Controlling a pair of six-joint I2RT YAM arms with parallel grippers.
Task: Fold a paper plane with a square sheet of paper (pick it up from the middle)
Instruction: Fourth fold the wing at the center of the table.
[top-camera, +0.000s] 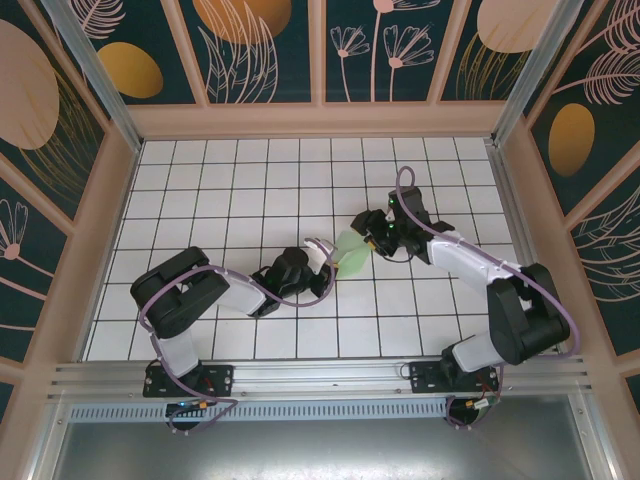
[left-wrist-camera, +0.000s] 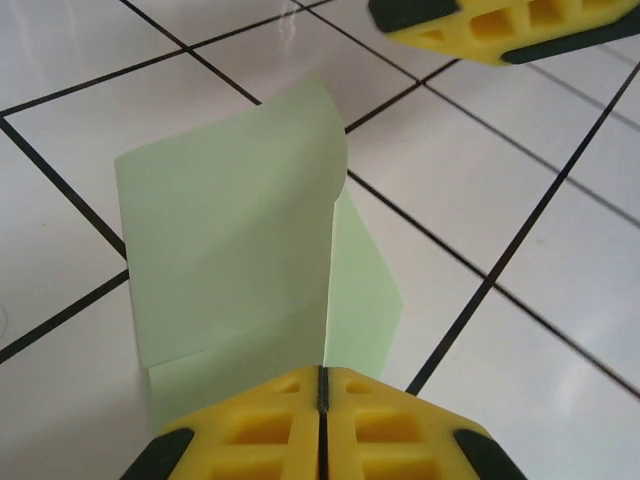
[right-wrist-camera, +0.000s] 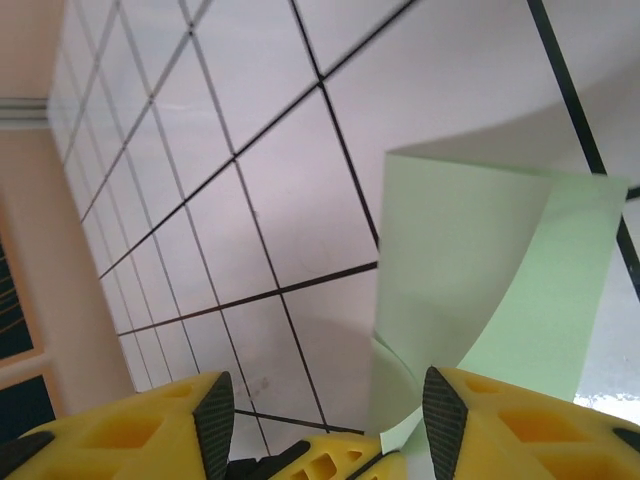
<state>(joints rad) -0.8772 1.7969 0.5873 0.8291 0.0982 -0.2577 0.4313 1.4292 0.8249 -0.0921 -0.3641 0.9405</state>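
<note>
Closest to the overhead camera, the left base and the right base sit bolted to a metal rail along the near edge of the desk. The desk is a white surface ruled into square tiles by dark lines.

From the near left corner the left arm stretches low across the tiles toward the middle. From the near right corner the right arm rises, bends and comes in from the right side.

Between their tips is the sheet of paper, pale mint green and folded. It is lifted off the desk about the middle, a little toward the right edge. In the left wrist view the sheet of paper shows a broad flap with a curled top corner and a narrower flap behind it on the right. The fold between them runs straight down into the seam of the yellow fingers.

There the left pincer is pressed together, clamped on the sheet's lower edge, and it meets the paper from the left in the overhead view.

At the paper's far right side, the right pincer stands apart. In its own view the dark pads are spread wide, and the sheet curls into the gap beside one finger, unsqueezed.
</note>
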